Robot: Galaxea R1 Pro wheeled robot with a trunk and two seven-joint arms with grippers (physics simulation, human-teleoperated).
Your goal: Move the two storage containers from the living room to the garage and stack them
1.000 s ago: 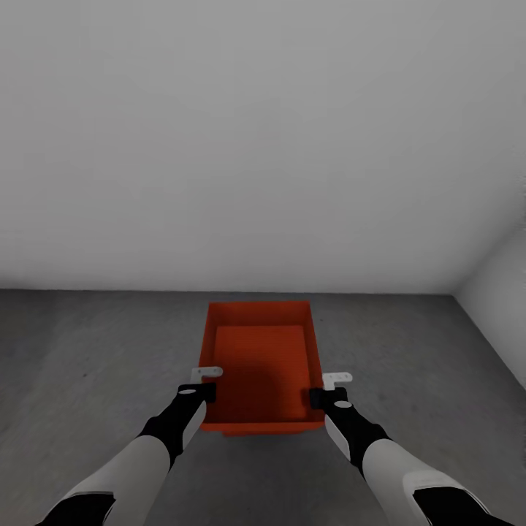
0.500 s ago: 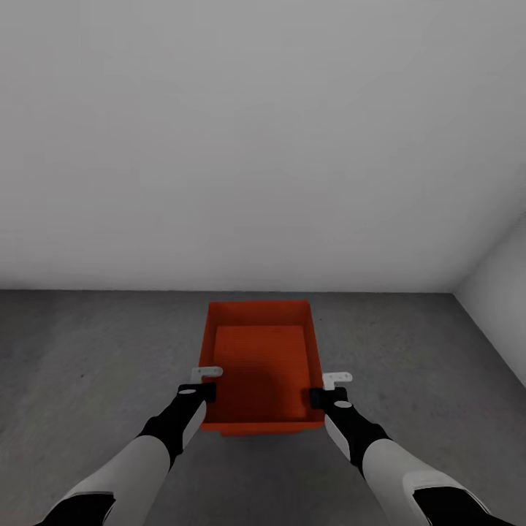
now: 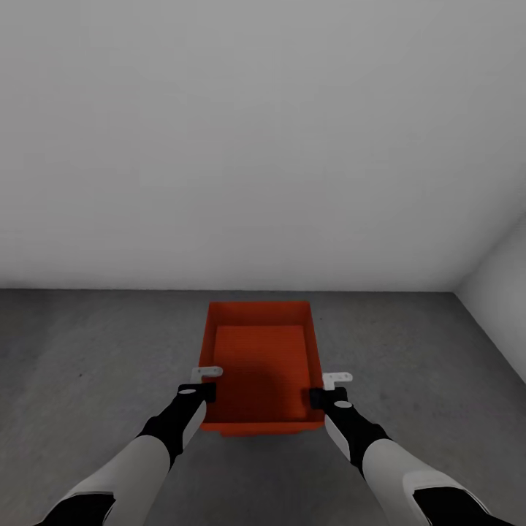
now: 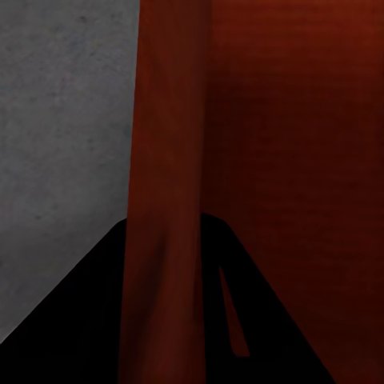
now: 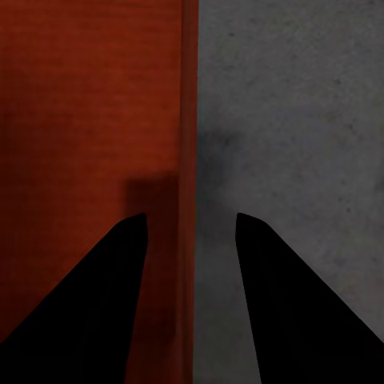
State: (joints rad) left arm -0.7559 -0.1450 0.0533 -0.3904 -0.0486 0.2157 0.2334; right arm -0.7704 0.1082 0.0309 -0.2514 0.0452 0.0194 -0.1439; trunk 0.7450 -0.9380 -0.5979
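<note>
Container [image 3: 261, 365] orange-red, thin-walled, rectangular; left fingers [image 4: 88, 320] pinch wall, right fingers [image 5: 104, 304] straddle wall, parted

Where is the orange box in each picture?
Head view: the orange container sits low in the middle, between the two grippers, above the grey floor.
Left wrist view: its side wall runs up the middle, with its inside to the right.
Right wrist view: its inside takes the left half, the wall edge beside the floor.
Shared landmark: the grey concrete floor.
</note>
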